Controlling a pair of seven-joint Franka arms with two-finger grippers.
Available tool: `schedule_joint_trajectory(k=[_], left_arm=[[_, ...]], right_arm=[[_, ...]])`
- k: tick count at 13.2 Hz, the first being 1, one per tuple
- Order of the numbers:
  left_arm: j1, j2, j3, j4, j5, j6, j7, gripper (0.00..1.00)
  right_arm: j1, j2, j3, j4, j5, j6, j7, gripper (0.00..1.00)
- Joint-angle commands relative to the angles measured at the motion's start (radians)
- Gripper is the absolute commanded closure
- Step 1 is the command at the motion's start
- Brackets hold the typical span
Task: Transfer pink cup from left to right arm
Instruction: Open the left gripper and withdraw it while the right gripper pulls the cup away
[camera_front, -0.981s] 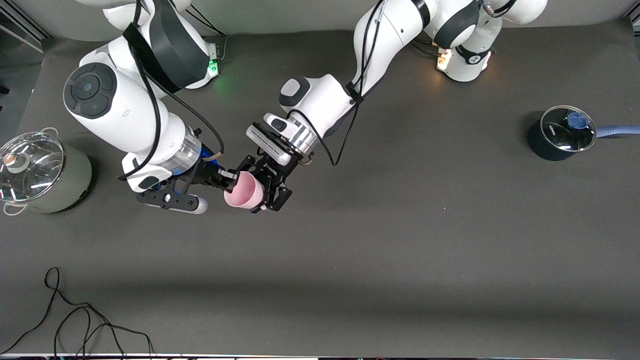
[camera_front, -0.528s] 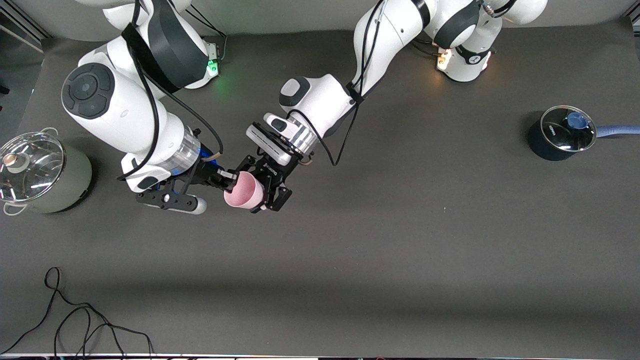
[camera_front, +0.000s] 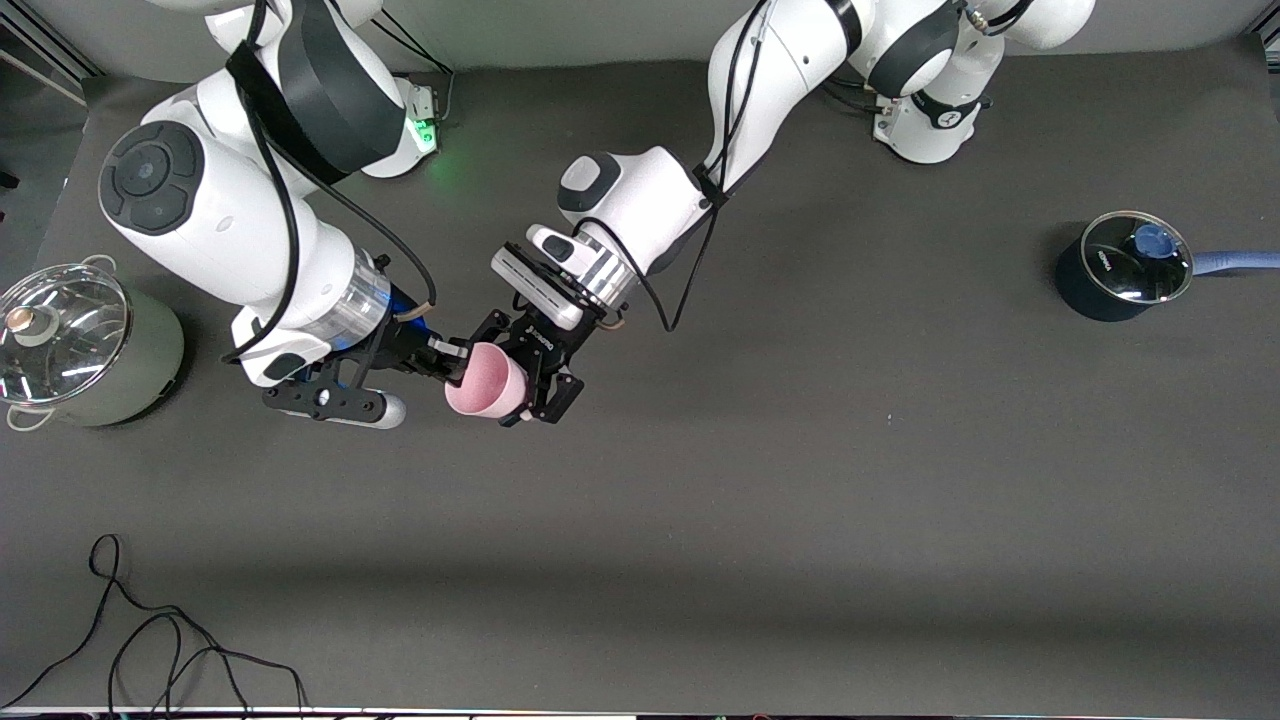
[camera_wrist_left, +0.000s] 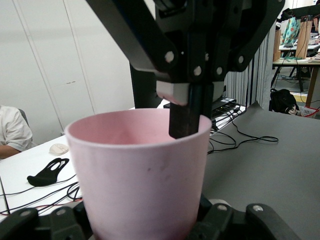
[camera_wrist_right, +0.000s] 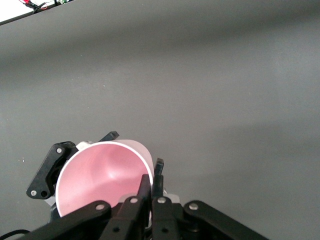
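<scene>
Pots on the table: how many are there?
2. A pale green pot with a glass lid sits at the right arm's end; a dark blue pot, also lidded, sits at the left arm's end.

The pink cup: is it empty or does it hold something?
Empty: the right wrist view looks into the pink cup and shows only bare pink inside.

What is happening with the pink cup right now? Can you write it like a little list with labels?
cup: small pale-pink tapered plastic cup, up in the air over the dark grey table mat, mouth tipped toward the right arm
left gripper: shut on the cup's body
right gripper: shut on the cup's rim, one finger inside, one outside
handover: both grippers hold the cup; left not yet released
pot at right arm's end: pale green pot with glass lid
pot at left arm's end: dark blue saucepan with glass lid
</scene>
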Motion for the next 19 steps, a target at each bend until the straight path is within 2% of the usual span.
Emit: schedule_joint_trajectory(k=[1,2,8,10,12,14,16,19], left_arm=[[-0.004,0.002,0.015,-0.005,0.002,0.005,0.000,0.45],[-0.003,-0.003,0.014,-0.005,0.001,0.001,0.000,0.01],[0.011,-0.004,0.014,-0.012,0.004,-0.004,0.003,0.00],[0.037,-0.035,0.014,-0.070,0.009,-0.004,0.006,0.00],[0.069,-0.085,0.014,-0.142,0.022,-0.013,0.009,0.00],[0.102,-0.112,0.015,-0.169,0.032,-0.079,0.015,0.00],[0.170,-0.118,0.015,-0.167,0.108,-0.195,0.017,0.00],[0.317,-0.162,0.011,-0.161,0.240,-0.495,0.026,0.00]], right_arm=[[-0.021,-0.008,-0.012,0.015,-0.022,-0.002,-0.051,1.00],[-0.021,-0.010,-0.012,0.015,-0.022,-0.002,-0.051,1.00],[-0.025,-0.007,-0.012,0.015,-0.024,0.010,-0.063,1.00],[-0.067,0.004,-0.013,0.018,-0.028,0.020,-0.146,1.00],[-0.133,0.013,-0.013,0.025,-0.028,0.026,-0.314,1.00],[-0.186,0.013,-0.013,0.023,-0.036,0.026,-0.478,1.00],[-0.234,0.013,-0.019,0.022,-0.057,0.026,-0.650,1.00],[-0.282,0.007,-0.021,0.003,-0.146,0.017,-0.784,1.00]])
